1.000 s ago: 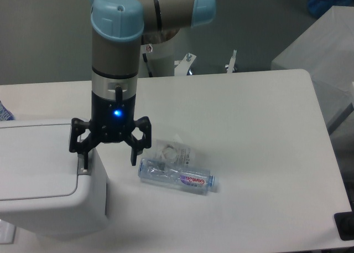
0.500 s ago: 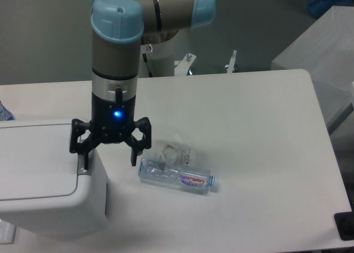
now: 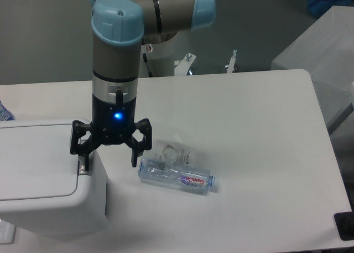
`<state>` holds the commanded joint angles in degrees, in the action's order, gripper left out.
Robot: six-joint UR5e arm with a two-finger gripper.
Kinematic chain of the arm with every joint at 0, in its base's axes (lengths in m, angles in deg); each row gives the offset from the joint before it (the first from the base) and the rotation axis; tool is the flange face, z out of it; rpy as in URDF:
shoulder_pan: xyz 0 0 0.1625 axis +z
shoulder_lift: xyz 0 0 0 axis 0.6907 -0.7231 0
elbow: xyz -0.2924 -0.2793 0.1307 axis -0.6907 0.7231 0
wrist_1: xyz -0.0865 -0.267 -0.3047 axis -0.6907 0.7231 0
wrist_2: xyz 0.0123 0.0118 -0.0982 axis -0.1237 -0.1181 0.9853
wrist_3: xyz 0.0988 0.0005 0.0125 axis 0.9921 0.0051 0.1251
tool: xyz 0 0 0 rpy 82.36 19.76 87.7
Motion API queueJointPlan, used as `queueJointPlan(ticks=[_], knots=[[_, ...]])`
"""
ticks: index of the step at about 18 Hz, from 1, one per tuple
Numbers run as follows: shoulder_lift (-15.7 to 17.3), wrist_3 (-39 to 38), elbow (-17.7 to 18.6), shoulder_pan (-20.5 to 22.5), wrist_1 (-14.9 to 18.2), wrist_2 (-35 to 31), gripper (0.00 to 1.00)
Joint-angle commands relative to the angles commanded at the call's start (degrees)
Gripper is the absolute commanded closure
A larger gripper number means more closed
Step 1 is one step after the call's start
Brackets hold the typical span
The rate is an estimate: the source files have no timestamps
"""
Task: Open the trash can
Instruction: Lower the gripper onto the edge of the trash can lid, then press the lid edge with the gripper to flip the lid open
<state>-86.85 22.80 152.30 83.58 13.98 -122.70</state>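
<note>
The trash can [image 3: 38, 175] is a large boxy white bin at the left edge of the table, its flat lid down. A small grey push tab [image 3: 83, 168] sits at the lid's right edge. My gripper [image 3: 108, 158] points down at a tilt over the bin's right edge, jaws open wide. Its left finger [image 3: 79, 148] is right above the grey tab, touching or nearly touching it. Its right finger [image 3: 135, 150] hangs past the bin's right side, above the table. The gripper holds nothing.
A clear plastic bottle [image 3: 176, 176] lies on its side on the table just right of the gripper, with a crumpled clear wrapper [image 3: 172, 151] behind it. A grey box [image 3: 323, 53] stands beyond the table's right edge.
The gripper has dropped very slightly toward the push tab. Nothing else has moved.
</note>
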Motion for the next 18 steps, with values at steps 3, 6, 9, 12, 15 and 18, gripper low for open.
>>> queueJointPlan(ticks=[3,6,9,12,15,18], knots=[[-0.1,0.1,-0.4,0.0,0.0,0.0,0.0],[-0.2,0.2,-0.3,0.0,-0.2,0.0,0.0],[-0.2,0.3,-0.2,0.0,-0.2,-0.6,0.0],[-0.2,0.3,-0.3,0.0,-0.2,-1.3,0.0],[-0.2,0.3,-0.4,0.0,-0.1,-1.6,0.0],[-0.2,0.4,-0.7,0.2,-0.1,-1.6,0.0]])
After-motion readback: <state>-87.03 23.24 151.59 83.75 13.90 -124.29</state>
